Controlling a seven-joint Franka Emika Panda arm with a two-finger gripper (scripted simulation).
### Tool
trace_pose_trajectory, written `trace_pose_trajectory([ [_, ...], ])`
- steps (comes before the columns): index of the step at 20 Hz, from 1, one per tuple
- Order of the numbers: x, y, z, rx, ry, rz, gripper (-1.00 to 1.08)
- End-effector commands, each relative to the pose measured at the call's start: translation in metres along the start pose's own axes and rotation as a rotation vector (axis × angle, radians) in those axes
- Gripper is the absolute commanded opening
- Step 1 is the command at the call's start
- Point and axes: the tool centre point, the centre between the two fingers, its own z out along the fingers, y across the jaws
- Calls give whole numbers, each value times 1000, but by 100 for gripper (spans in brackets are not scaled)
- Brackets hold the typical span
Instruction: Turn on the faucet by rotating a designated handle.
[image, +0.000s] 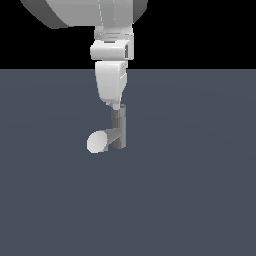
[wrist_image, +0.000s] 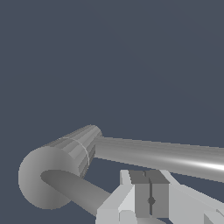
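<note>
Hand (image: 116, 105) atop faucet (image: 118, 131)

One faucet (image: 118, 131) stands near the middle of the exterior view, with one spout (image: 97, 141) ending in one pale oval mouth at centre left. One robot arm (image: 111, 55) comes down from the top centre, carrying one gripper (wrist_image: 151, 201) with two fingers (wrist_image: 159, 194), seen at the wrist view's bottom centre.
</note>
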Motion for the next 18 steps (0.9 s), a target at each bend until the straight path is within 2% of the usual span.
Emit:
trace_pose_trajectory([
  [1, -34, 14, 13, -31, 0, -49, -100],
  [2, -4, 0, 0, 0, -6, 2, -100],
  [18, -74, -25, 12, -25, -2, -40, -100],
])
